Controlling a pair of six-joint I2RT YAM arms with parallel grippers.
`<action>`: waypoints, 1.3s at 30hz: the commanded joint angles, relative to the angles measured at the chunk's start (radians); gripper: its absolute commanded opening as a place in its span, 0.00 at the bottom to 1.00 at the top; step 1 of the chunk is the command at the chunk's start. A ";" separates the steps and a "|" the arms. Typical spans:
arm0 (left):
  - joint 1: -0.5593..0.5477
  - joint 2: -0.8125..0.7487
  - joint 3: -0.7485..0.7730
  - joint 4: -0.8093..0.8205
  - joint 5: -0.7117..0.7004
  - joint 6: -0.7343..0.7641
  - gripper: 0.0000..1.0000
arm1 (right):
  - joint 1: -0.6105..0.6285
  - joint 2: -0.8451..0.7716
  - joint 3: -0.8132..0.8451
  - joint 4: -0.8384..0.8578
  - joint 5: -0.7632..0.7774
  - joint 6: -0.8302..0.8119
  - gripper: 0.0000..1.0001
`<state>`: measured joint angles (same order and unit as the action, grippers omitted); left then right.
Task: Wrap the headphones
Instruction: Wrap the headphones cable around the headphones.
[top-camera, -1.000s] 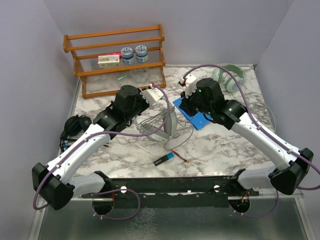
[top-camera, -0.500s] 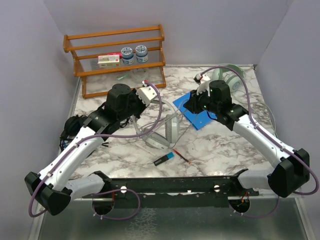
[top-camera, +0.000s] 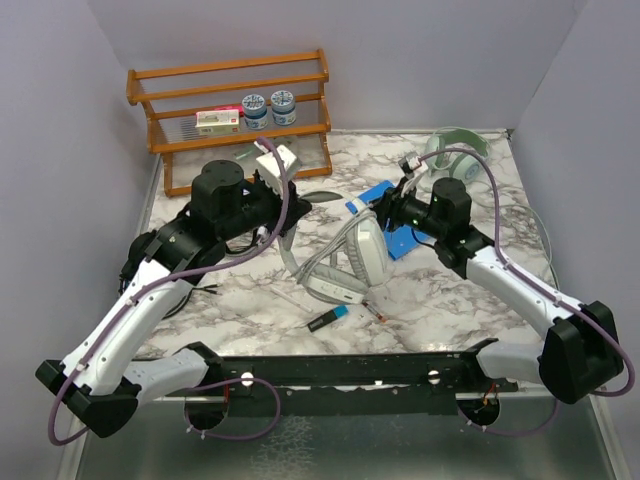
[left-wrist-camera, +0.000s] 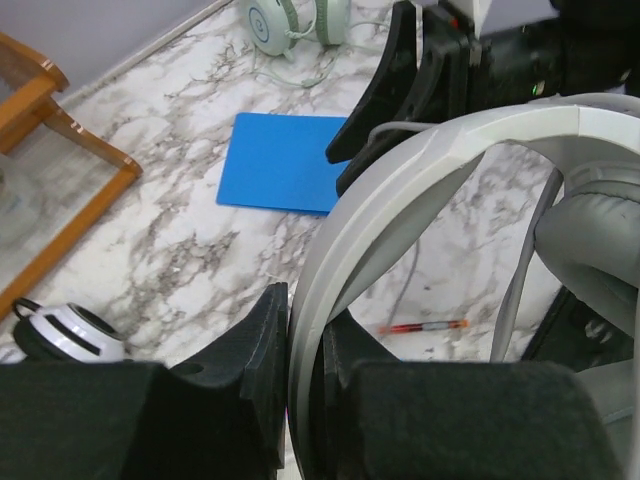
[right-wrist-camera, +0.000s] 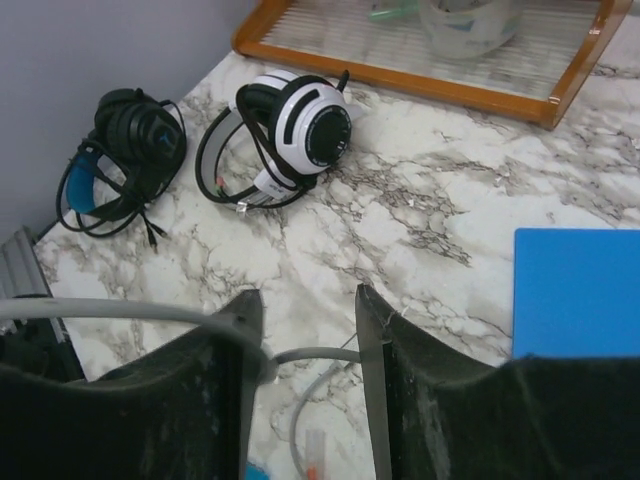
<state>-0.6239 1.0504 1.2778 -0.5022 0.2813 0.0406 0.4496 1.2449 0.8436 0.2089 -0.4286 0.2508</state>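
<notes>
Centrally on the marble table, the pale grey-white headphones are held between the two arms. Their headband is clamped edgewise between the closed fingers of the left gripper. From that grip the band is seen to arch up and away to the right, over a grey ear cushion. From above, the long axis is tilted, running from the low near-left end of the band up to the ear cup, which is turned toward the right arm. Whether the low end touches the marble cannot be told.

The right gripper is held just behind the pair with its jaws apart. A thin grey cable is seen crossing the gap, unpinched.

A blue card is partly covered by the right wrist. A red pen and a small blue-and-black stick lie just in front of the held pair. A black-and-blue pair and a white-and-black pair are set at the left edge. A pale green pair sits at the back right, and a wooden rack is placed at the back left.
</notes>
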 joint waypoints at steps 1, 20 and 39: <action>-0.005 0.020 0.128 0.067 -0.064 -0.354 0.00 | -0.007 0.003 -0.058 0.157 -0.115 0.063 0.52; 0.014 0.198 0.404 -0.029 -0.236 -0.726 0.00 | -0.007 0.069 -0.277 0.618 -0.428 0.244 0.66; 0.234 0.348 0.534 -0.014 -0.320 -0.800 0.00 | -0.007 0.061 -0.409 0.738 -0.519 0.328 0.00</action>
<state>-0.4641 1.3697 1.7416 -0.6086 0.0132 -0.6659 0.4496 1.3258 0.4633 0.9264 -0.8997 0.5617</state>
